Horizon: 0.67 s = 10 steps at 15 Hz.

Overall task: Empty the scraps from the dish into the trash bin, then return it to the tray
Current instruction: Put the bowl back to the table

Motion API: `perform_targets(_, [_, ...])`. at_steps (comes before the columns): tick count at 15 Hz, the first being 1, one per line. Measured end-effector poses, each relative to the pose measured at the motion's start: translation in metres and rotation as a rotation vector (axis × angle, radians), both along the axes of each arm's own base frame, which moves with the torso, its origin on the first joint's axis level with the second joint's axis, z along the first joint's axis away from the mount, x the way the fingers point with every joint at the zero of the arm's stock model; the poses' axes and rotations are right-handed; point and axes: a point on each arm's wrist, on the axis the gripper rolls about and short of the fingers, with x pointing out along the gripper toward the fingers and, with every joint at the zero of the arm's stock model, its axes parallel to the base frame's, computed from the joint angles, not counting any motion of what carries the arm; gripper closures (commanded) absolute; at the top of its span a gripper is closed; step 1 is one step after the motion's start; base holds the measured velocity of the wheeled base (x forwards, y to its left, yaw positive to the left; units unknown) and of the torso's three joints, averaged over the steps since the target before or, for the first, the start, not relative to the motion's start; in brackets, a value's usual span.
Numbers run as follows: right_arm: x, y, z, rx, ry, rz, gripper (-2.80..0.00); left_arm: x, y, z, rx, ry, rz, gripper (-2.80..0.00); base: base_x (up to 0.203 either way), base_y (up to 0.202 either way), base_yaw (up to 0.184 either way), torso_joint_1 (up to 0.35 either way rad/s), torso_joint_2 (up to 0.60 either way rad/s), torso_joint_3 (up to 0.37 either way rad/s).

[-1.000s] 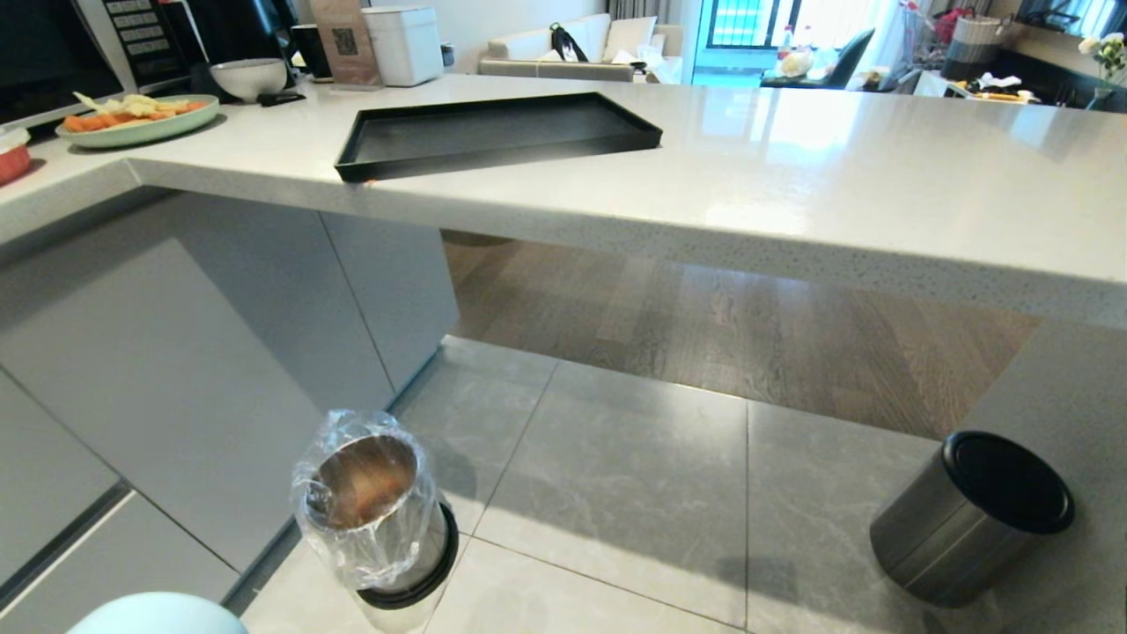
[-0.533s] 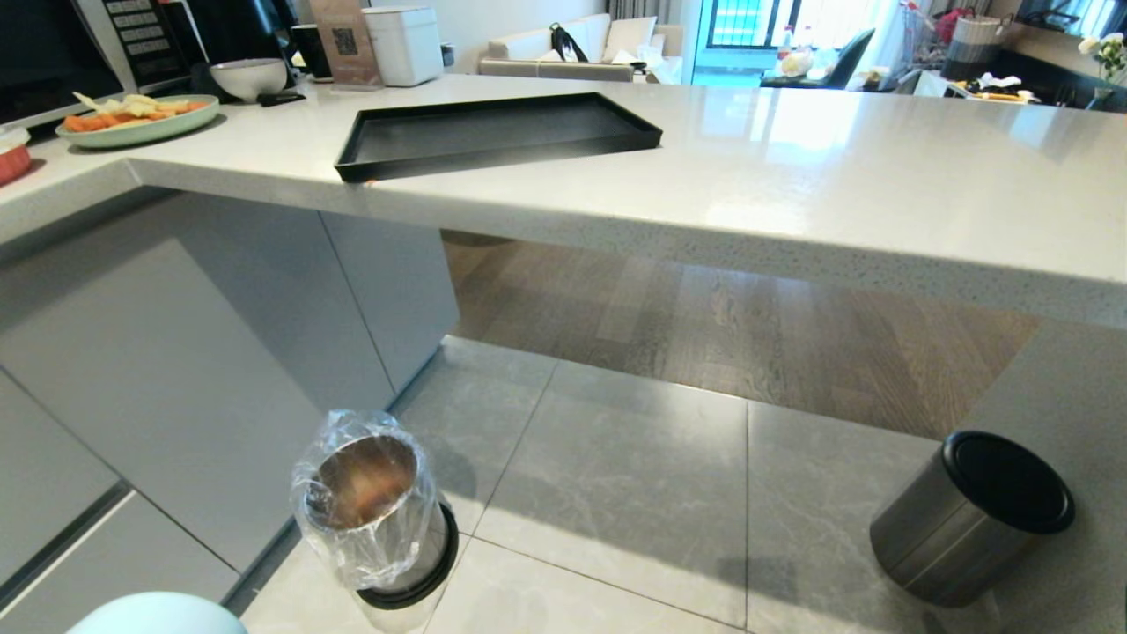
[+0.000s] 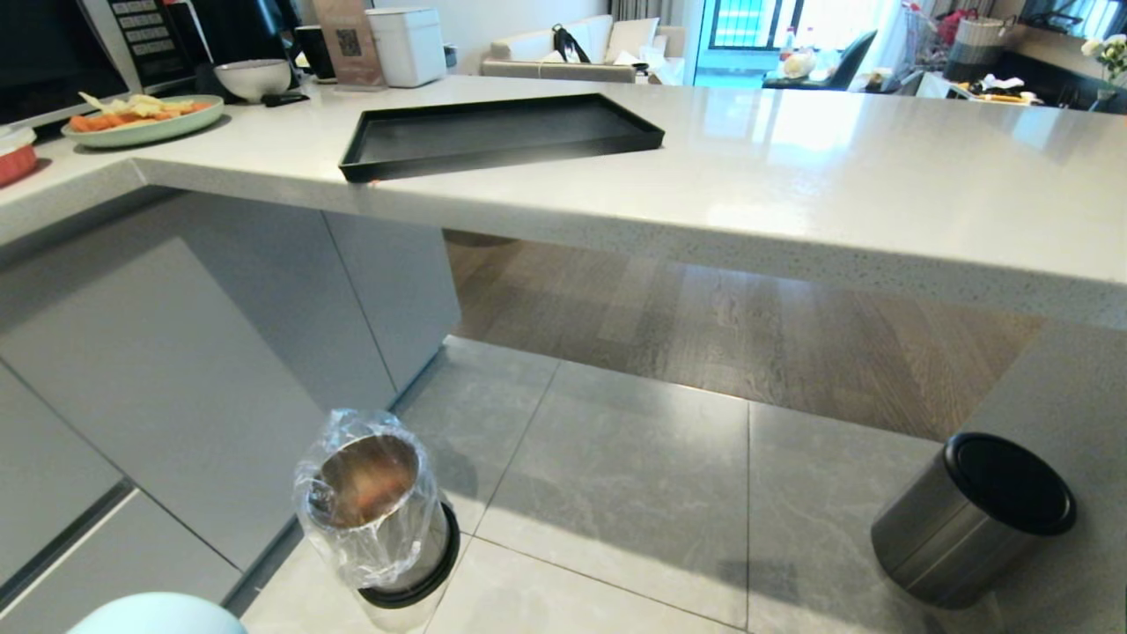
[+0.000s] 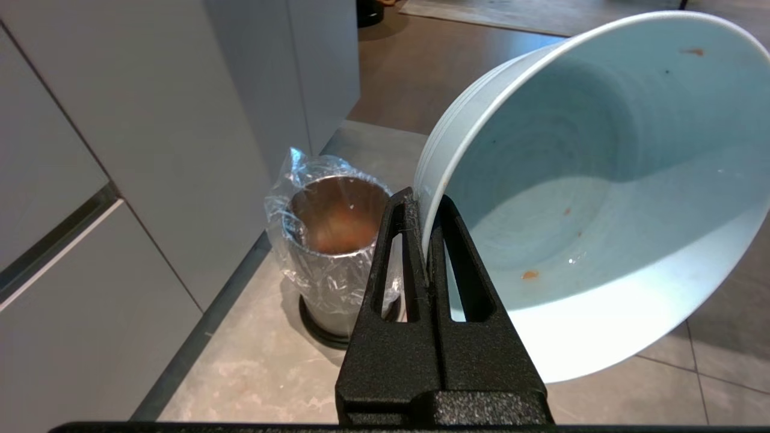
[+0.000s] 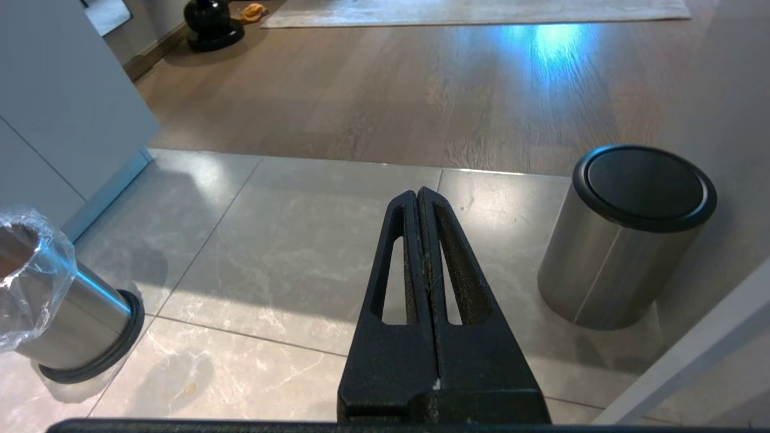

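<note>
My left gripper (image 4: pixel 426 207) is shut on the rim of the dish (image 4: pixel 601 180), a pale blue-white bowl held tilted above the floor; only small orange specks cling inside it. Its edge peeks into the head view as a pale dome (image 3: pixel 158 615) at the bottom left. The trash bin (image 3: pixel 379 511), shiny steel with a clear bag liner and black base ring, stands on the floor beside the cabinet, and an orange-brown glow shows inside it (image 4: pixel 337 222). The black tray (image 3: pixel 497 132) lies bare on the counter. My right gripper (image 5: pixel 419 193) hangs shut over the tiles, holding nothing.
A larger brushed-steel cylinder with a black top (image 3: pixel 973 519) stands on the floor at the right. On the counter's far left are a green plate of food (image 3: pixel 141 119) and a greyish-white bowl (image 3: pixel 251 77). Grey cabinet fronts (image 3: pixel 176 370) rise left of the bin.
The whole head view has shifted slightly, so the camera moved a little. Neither gripper nor the dish has visibly moved.
</note>
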Motion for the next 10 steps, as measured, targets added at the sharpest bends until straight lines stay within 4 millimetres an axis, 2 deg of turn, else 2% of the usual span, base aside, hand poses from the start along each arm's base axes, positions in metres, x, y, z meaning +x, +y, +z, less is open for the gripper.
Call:
perform_targets(2, [0.0000, 0.0000, -0.0003, 0.000, 0.003, 0.000, 0.00, 0.0000, -0.0001, 0.0000, -0.001, 0.000, 0.001, 0.00, 0.003, 0.116, -0.003, 0.003, 0.01, 0.003])
perform_targets(8, [0.0000, 0.0000, -0.0001, 0.000, 0.001, 0.000, 0.00, 0.0000, 0.0000, -0.0001, 0.000, 0.001, 0.000, 0.00, 0.000, 0.196, -0.002, 0.004, 0.00, 0.003])
perform_targets(10, [0.0000, 0.0000, -0.0001, 0.000, 0.001, -0.001, 0.00, 0.0000, 0.0000, 0.0000, 0.000, 0.000, 0.000, 0.00, 0.000, 0.141, -0.005, 0.002, 0.00, 0.000])
